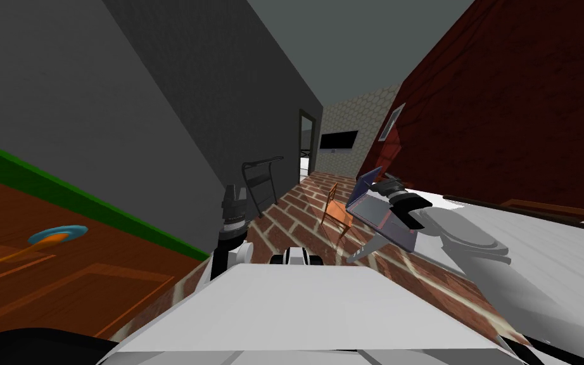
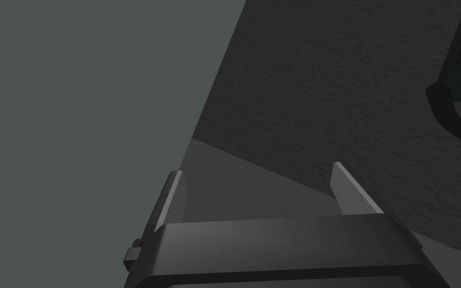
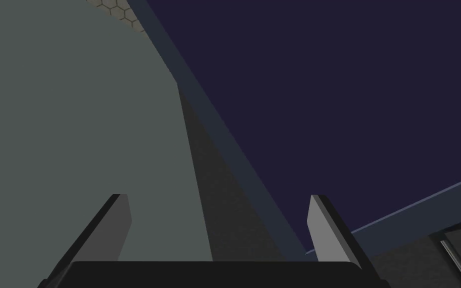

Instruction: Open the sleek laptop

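Right gripper [image 3: 218, 205] [image 1: 391, 185] spread, at the lid of the laptop [image 3: 349, 100] [image 1: 379, 218].
Laptop stands part-open at the white surface's [image 1: 550, 234] edge, dark screen just ahead of the fingers [image 3: 324, 225]. Left gripper [image 2: 259, 195] [image 1: 234, 193] spread too, well apart.

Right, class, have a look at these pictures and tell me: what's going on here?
The robot's right arm reaches out to the laptop, which sits at the near edge of a white surface. The laptop's lid is partly raised. The right gripper is open and grips nothing; it points at the dark screen, close to the lid's side edge. The left gripper is held up to the robot's left near the chest, open and empty.
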You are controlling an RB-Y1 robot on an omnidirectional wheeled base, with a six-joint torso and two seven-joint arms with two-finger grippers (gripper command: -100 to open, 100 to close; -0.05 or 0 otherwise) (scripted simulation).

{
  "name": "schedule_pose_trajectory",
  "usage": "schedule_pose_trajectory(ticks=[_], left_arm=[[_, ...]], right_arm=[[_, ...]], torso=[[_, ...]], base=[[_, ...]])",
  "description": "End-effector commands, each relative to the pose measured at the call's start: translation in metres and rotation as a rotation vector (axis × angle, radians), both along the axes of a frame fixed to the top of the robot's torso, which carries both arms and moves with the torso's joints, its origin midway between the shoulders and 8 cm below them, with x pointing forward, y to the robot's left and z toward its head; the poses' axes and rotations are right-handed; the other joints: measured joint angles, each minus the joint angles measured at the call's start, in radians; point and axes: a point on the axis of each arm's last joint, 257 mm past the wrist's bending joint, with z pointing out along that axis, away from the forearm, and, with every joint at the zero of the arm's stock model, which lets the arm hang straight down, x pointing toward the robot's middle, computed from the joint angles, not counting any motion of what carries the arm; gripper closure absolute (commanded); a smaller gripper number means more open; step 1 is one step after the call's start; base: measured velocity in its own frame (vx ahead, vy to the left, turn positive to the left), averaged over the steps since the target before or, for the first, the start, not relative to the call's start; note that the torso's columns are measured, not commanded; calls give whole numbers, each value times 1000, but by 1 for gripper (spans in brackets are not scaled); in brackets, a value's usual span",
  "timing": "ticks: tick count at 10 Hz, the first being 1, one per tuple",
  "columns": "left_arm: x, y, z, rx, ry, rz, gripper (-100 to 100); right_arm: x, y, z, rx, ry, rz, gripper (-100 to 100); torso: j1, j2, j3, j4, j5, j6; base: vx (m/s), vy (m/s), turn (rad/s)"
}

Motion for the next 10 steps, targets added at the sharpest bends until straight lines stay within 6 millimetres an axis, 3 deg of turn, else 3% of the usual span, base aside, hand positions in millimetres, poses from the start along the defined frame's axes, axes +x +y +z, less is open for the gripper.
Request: schedule_pose_trajectory(ticks=[1, 10], left_arm=[[0, 0, 0, 0, 0, 0, 0], [0, 0, 0, 0, 0, 0, 0]], right_arm=[[4, 21, 4, -51, 25, 66, -100], [8, 98, 2, -235, 150, 302, -100]], torso=[[0, -1, 0, 0, 0, 0], [0, -1, -1, 0, 0, 0]], base=[[-24, -68, 49], [-24, -72, 61]])
